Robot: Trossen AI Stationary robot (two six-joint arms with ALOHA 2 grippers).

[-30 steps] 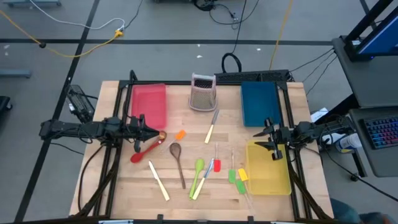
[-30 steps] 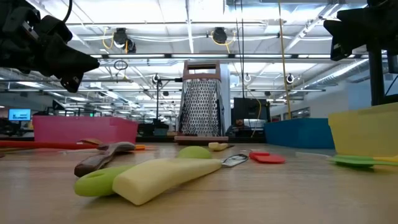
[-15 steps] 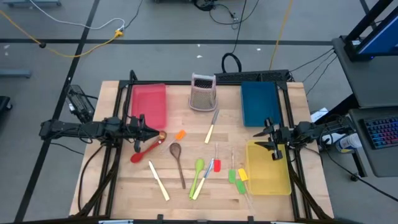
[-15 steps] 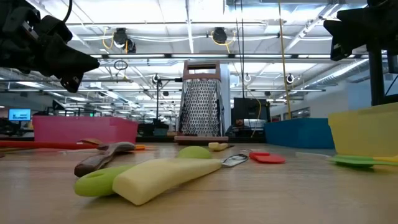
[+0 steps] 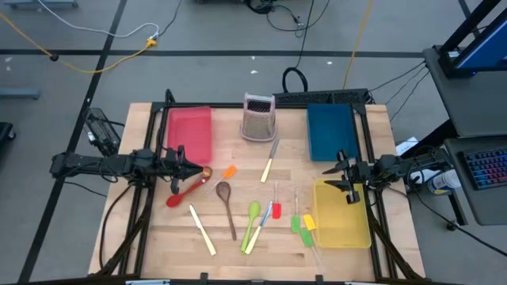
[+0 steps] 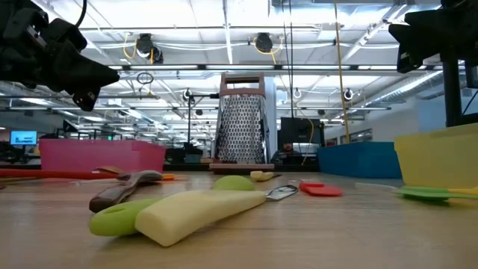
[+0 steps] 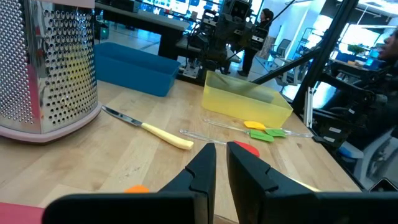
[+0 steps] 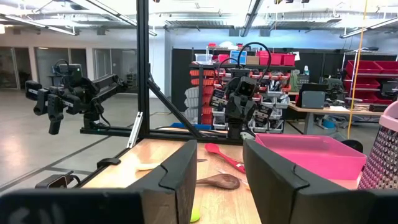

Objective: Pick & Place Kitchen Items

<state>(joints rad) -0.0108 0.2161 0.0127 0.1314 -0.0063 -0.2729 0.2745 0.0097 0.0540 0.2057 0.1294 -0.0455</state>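
The kitchen items lie loose on the bare wood at centre frame of the high view, none in a tray, so on this evidence the sorting has not begun. The red spoon (image 5: 184, 191) sits at centre left, the brown spoon (image 5: 226, 204) just right of it, a cream-handled knife (image 5: 202, 229) below them and a second knife (image 5: 268, 162) above centre; the green spoon (image 5: 252, 222) lies at lower centre, and the green and yellow spatulas (image 5: 302, 225) rest just beside the yellow tray (image 5: 344, 222) at lower right. The red tray (image 5: 190, 131) and blue tray (image 5: 330, 131) flank the box grater (image 5: 258, 117) along the upper part of the table, presumably as drop points. The left gripper (image 5: 194, 169) hangs at centre left, above the handle end of the red spoon, fingers (image 7: 200, 171) nearly together with a narrow gap and nothing between them; that placement suggests the red spoon is its first target. The right gripper (image 5: 339, 179) waits at centre right over the far edge of the yellow tray, fingers (image 8: 180, 171) parted and empty.
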